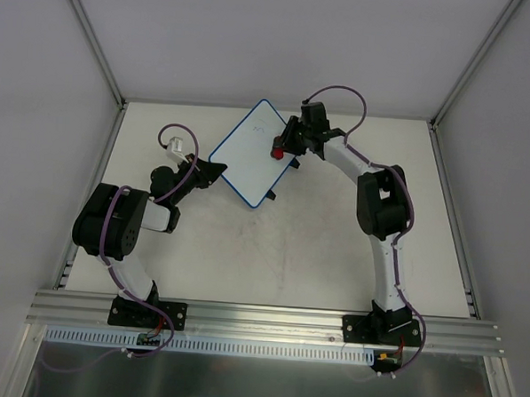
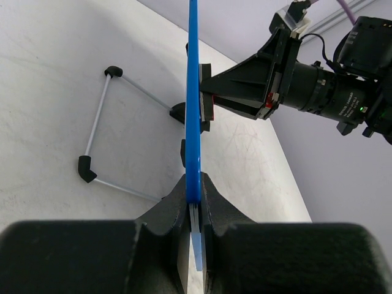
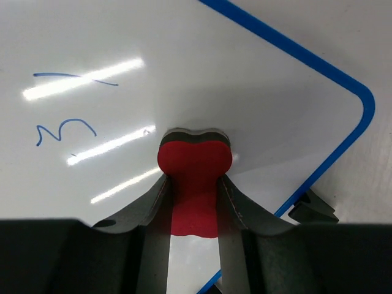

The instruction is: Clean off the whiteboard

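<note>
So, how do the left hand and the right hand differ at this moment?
The left hand is shut on the blue rim of the whiteboard; the right hand is shut on the red eraser. The left hand grips the board at its edge, while the right hand faces its white surface and holds the eraser against it. Both are shut, and both meet the same board.

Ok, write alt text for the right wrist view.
The right hand grips a red eraser, its dark pad against the whiteboard. At upper left, blue pen marks sit unerased; the board's blue rim curves at right.
</note>
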Tool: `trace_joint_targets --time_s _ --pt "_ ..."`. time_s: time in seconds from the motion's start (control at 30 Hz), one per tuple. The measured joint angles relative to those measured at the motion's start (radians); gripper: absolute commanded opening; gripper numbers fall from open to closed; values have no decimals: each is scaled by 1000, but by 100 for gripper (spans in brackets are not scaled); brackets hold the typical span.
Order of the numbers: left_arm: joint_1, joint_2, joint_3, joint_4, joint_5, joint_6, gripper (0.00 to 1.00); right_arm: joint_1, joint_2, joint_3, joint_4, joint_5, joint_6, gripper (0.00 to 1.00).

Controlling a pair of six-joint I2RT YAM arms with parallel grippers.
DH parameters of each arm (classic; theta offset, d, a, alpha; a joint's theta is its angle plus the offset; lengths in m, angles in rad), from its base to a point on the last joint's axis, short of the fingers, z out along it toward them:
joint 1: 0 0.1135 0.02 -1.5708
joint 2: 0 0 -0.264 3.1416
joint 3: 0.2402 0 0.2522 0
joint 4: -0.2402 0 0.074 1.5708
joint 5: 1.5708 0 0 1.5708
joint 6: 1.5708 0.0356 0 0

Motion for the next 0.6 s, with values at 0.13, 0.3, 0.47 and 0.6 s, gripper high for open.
trace_joint_targets --time_s 0.13,0.3,0.47,0.6 --pt "0 0 0 0 0 0 0 -19 -1 -29 10 4 50 0" --pt "0 0 0 0 1 0 0 -35 -2 -46 13 8 84 0" --pt "0 0 0 0 2 0 0 -37 -2 -46 11 10 89 0" --pt "0 0 0 0 2 0 0 -37 -2 -46 7 28 90 0"
